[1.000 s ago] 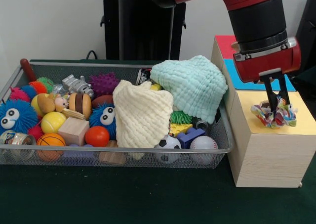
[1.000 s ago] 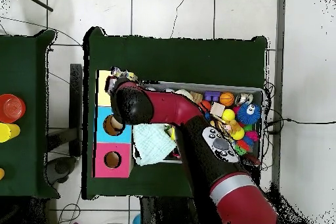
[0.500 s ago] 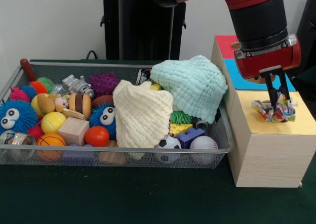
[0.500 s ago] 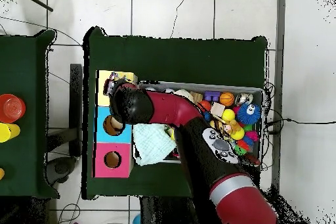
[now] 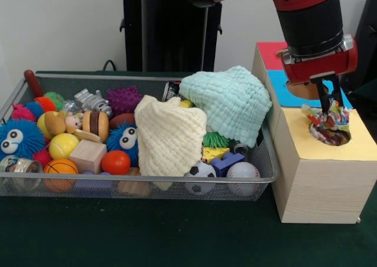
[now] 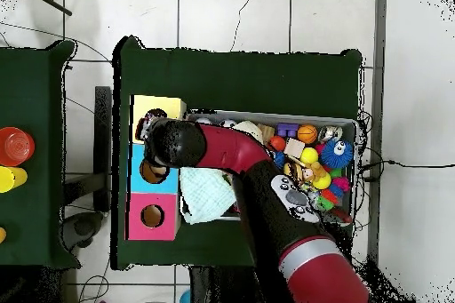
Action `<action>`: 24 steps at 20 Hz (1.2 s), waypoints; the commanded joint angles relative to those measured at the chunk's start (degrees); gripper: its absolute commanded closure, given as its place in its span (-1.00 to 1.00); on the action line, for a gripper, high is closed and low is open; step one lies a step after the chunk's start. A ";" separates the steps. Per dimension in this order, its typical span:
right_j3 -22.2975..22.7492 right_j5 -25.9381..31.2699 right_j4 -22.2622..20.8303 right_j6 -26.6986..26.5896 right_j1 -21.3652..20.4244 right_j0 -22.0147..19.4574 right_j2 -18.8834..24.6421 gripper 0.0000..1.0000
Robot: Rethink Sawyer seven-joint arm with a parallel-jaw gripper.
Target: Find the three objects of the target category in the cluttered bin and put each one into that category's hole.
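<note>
My gripper [image 5: 328, 110] is shut on the white confetti cloth [image 5: 327, 118] and holds it bunched just above the round dark hole [image 5: 331, 137] in the yellow top of the wood box [image 5: 318, 184]. The cloth hangs over the hole's far edge. The cream waffle cloth [image 5: 171, 138] and the mint-green waffle cloth [image 5: 230, 102] lie draped over toys at the right end of the wire-mesh bin [image 5: 141, 179]. In the overhead view the arm's wrist [image 6: 173, 144] covers the gripper beside the yellow top [image 6: 169, 104]; the mint cloth [image 6: 206, 195] shows by the bin [image 6: 355, 153].
The box also has a blue top [image 5: 275, 89] and a red top [image 5: 268, 52], each with its own hole [image 6: 152, 216]. The bin holds balls, fuzzy blue balls with eyes [image 5: 17, 138], a wood block [image 5: 87, 155] and other toys. A second table [image 6: 27, 153] stands apart.
My gripper has drawn back toward the blue top with the confetti cloth. The cloth lay on the yellow top over the hole; now it hangs over the hole's far edge and the hole shows.
</note>
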 commanded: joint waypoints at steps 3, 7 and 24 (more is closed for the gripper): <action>-3.31 2.90 0.90 8.31 6.30 2.34 -4.38 1.00; -4.49 -0.44 -0.02 8.12 6.87 2.95 -5.38 1.00; -1.97 0.66 1.00 7.57 4.94 3.57 -7.21 1.00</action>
